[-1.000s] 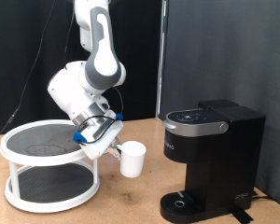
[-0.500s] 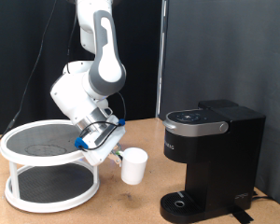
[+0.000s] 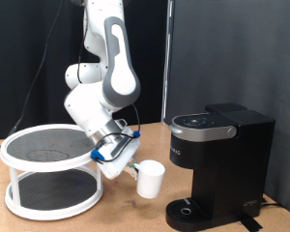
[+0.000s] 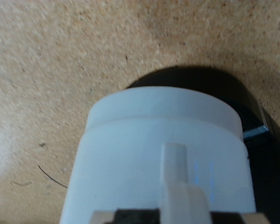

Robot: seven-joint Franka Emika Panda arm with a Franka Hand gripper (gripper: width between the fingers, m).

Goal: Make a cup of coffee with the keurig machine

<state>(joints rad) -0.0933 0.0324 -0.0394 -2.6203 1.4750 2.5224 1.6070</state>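
The small white cup hangs tilted just above the table, to the exterior view's left of the black keurig machine and close to its round drip base. My gripper is shut on the cup's handle and holds it from the exterior view's left. In the wrist view the cup fills most of the frame, with its handle running down to my fingers. The dark drip base shows behind it. The machine's lid is closed.
A white two-tier round rack stands at the exterior view's left on the wooden table. A black curtain hangs behind. A cable lies on the table at the exterior view's right of the machine.
My arm has carried the cup down and towards the exterior view's right, from beside the rack to near the machine's drip base.
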